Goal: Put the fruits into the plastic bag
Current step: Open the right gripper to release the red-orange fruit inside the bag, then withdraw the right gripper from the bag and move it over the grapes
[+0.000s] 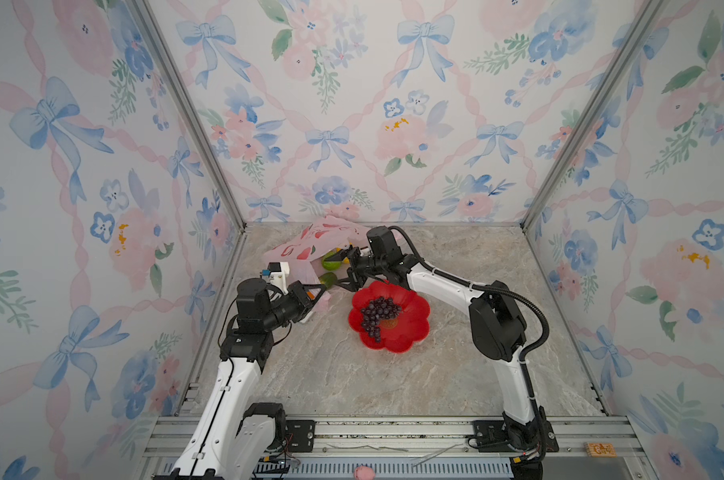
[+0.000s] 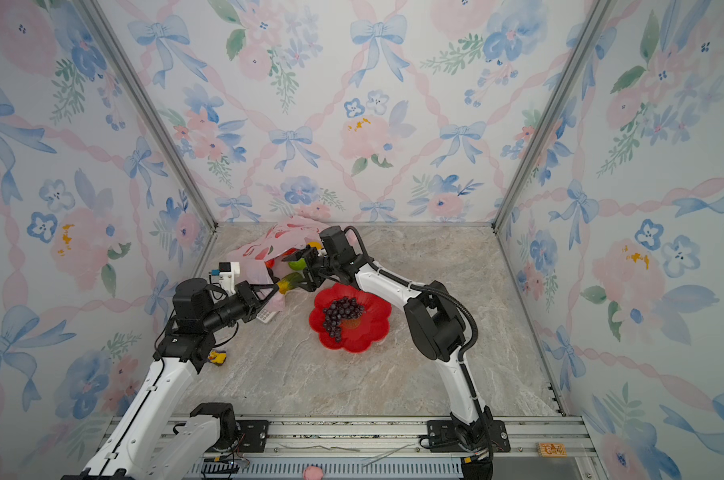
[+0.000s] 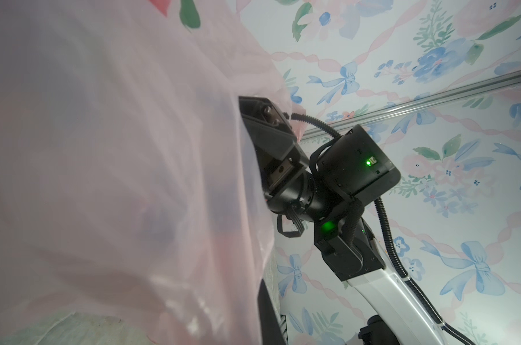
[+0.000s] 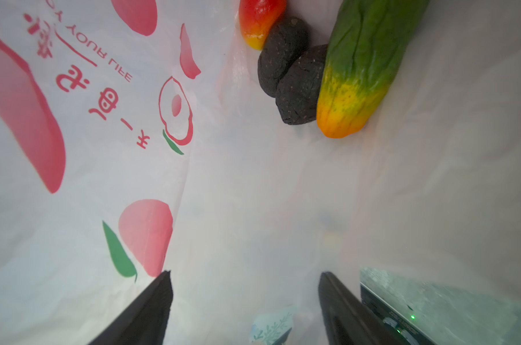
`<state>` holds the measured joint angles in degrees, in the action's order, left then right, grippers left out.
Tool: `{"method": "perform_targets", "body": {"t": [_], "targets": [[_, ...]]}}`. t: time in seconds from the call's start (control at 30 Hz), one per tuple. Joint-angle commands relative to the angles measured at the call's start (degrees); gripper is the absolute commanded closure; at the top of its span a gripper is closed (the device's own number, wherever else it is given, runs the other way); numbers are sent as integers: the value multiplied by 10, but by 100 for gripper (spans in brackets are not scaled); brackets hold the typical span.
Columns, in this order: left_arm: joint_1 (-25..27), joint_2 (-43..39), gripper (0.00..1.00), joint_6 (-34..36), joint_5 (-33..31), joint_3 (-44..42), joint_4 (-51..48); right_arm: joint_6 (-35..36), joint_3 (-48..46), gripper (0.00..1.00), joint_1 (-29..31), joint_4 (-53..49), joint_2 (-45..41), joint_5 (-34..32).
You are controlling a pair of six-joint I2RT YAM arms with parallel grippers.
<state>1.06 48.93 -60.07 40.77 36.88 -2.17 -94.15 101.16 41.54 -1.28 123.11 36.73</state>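
- Plastic bag (image 1: 310,245) sits back-left on the tabletop (image 1: 435,374), with a green cucumber-like piece (image 4: 363,65), blackish ovals (image 4: 286,59) and a mango (image 4: 259,21) inside.
- Grape bunch (image 1: 379,313) sits on the red plate (image 1: 410,336) (outside the bag).
- Left end effector (image 1: 316,291) is pinched on the bag's edge.
- Right end effector (image 1: 345,270) is at the mouth, jaws apart, empty.

Film of plastic bag (image 3: 103,179): blurred across left wrist view; dark shapes behind it unidentifiable.
Cut by right wrist view's edge: mango (image 4: 257,21), cucumber-like piece (image 4: 363,59), bases of right gripper (image 4: 245,272) fingers.
Beside left arm: small yellow item (image 2: 217,357), too small to name.
Cropped at bottom edge in both top views: pink lump (image 1: 363,471).
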Motion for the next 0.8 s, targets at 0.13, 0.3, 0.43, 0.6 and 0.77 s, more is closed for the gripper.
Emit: {"method": "perform_targets", "body": {"t": [0.13,0.3,0.43,0.6,0.77], "targets": [[-3,5,100,5,-4,1,21,146,-29,20,-21,-157,-78,28],[-4,5,100,4,-5,-2,23,233,-22,20,-26,-275,-110,26],[-4,5,100,4,-6,-3,24,324,-3,19,-26,-385,-134,9],[-4,3,100,3,-7,-10,25,449,6,18,-26,-524,-168,-47],[-4,2,100,2,-6,-16,24,539,-9,17,-26,-606,-208,-112]]}}
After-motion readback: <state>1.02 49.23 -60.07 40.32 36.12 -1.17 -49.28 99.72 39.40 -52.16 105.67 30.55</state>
